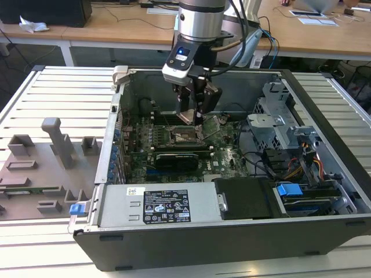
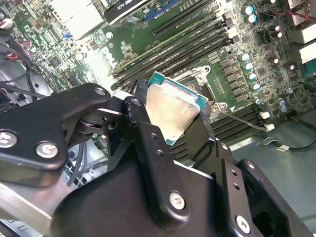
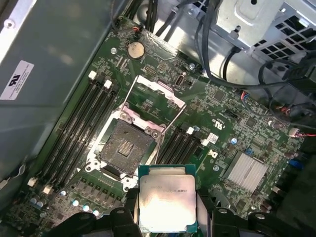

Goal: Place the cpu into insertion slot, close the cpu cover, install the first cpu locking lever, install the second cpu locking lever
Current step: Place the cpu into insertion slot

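My gripper [image 1: 192,114] hangs inside the open computer case, shut on the cpu [image 1: 188,116], a small square chip with a pale metal top. Both wrist views show the cpu [image 3: 167,202] [image 2: 171,105] clamped by its edges between the black fingers [image 3: 122,219]. The insertion slot [image 3: 126,146] lies bare on the green motherboard, a short way below and beside the chip. Beside the slot the cpu cover [image 3: 162,91] stands swung open. Thin wire locking levers [image 3: 166,132] are raised along the slot's sides. In the exterior view the slot [image 1: 184,136] sits just under the gripper.
Case walls [image 1: 262,78] surround the board. A power supply [image 1: 168,205] lies at the front and a drive cage [image 1: 278,121] with cables at the exterior view's right. Memory slots [image 3: 79,128] flank the socket. A grey fixture [image 1: 46,162] sits outside on the exterior view's left.
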You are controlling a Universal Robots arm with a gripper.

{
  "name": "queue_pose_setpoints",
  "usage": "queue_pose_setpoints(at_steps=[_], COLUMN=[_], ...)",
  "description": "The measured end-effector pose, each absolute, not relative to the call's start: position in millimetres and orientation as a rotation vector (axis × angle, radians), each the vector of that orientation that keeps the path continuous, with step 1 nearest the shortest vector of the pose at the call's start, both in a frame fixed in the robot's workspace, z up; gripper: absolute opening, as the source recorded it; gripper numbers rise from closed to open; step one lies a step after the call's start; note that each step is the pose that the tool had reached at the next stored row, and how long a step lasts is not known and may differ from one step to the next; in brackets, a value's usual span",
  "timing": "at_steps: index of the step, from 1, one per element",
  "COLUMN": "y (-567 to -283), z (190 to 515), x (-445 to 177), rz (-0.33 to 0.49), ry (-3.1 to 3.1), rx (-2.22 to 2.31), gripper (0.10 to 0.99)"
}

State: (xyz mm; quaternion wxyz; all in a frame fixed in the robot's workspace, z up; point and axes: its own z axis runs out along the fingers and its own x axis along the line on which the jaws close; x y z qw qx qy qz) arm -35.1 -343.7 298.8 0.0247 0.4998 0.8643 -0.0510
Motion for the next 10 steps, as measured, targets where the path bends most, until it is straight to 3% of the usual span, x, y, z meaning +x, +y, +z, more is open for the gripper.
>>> queue_pose_setpoints(at_steps=[10], y=[-343.7], z=[298.6], x=[-34.9], rz=[-0.176], ry=[2.624], rx=[1.621], gripper=[0.545])
